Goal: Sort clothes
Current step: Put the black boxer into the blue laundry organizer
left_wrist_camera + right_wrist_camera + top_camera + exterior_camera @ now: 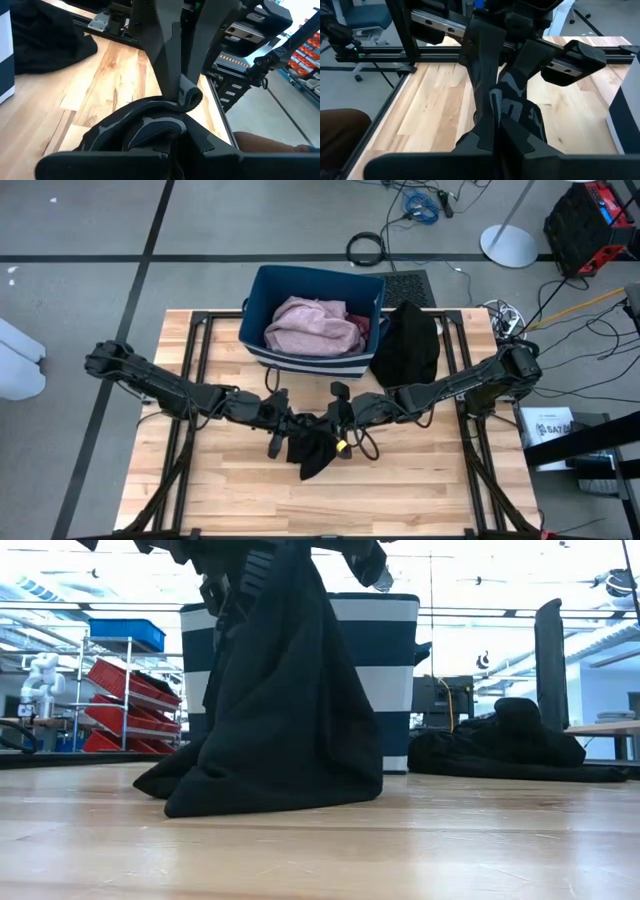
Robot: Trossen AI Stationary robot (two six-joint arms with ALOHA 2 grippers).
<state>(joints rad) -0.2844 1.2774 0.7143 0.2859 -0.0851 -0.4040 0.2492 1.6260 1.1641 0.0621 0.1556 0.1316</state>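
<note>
Both the left gripper (283,423) and right gripper (340,418) are clamped on the black garment (315,450) mid-table, hem apparently dragging the table (420,490), so an uneven pull could yank it out of one pinch.

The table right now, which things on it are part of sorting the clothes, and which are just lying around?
Part of the job:
- black garment, held up by the left gripper and right gripper, both shut on it
- pale pink garment in the bin
- black pile beside the bin
- striped bin

Just lying about:
- cables on the floor
</note>
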